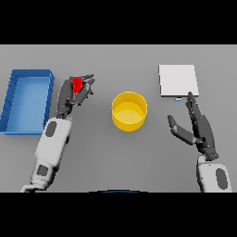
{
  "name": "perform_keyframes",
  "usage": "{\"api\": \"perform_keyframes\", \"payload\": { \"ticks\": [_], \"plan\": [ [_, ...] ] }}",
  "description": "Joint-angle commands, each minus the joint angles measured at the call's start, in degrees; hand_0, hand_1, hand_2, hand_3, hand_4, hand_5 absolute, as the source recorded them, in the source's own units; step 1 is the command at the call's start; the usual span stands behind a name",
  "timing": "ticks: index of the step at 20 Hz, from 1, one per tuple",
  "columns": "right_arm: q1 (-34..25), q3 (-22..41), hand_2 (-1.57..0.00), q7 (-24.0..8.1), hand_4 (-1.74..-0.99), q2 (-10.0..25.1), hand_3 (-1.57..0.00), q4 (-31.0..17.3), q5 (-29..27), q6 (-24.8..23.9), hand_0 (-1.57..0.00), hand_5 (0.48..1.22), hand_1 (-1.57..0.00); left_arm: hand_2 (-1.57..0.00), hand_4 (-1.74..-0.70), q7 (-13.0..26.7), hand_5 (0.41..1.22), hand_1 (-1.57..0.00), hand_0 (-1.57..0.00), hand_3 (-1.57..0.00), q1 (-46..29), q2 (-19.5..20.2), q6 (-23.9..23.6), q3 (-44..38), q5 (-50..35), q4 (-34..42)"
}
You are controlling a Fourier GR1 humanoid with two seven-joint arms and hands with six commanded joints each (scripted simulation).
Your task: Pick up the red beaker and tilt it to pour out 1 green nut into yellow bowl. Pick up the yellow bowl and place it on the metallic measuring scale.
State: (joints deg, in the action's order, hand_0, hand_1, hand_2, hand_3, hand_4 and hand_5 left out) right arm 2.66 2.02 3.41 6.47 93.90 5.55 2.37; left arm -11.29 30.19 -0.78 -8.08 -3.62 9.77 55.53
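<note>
The red beaker is held in my left hand, whose fingers curl round it so only a small red patch shows. It sits left of the yellow bowl, which stands at the table's middle; I see no nut in the bowl. The metallic measuring scale is a pale square plate at the back right. My right hand hovers open above the table just in front of the scale, right of the bowl, with fingers straight and thumb spread.
A blue rectangular bin lies along the left side of the table, close beside my left forearm.
</note>
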Motion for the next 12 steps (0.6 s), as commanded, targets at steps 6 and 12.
{"api": "perform_keyframes", "payload": {
  "ticks": [6,12],
  "plan": [
    [-0.18,0.71,0.00,1.34,-1.281,-0.20,0.00,-0.02,1.02,-0.14,0.00,0.663,0.00,-1.56,-1.58,6.48,1.181,-1.56,-1.56,-1.56,0.41,3.33,0.86,5.08,5.91,8.18],
    [0.60,1.01,0.00,0.94,-1.277,-0.26,0.00,0.16,1.57,-0.27,0.00,0.679,0.00,-1.56,-1.62,11.89,1.140,-1.57,-1.57,-1.56,2.11,5.16,0.84,9.73,9.40,9.72]
  ]
}}
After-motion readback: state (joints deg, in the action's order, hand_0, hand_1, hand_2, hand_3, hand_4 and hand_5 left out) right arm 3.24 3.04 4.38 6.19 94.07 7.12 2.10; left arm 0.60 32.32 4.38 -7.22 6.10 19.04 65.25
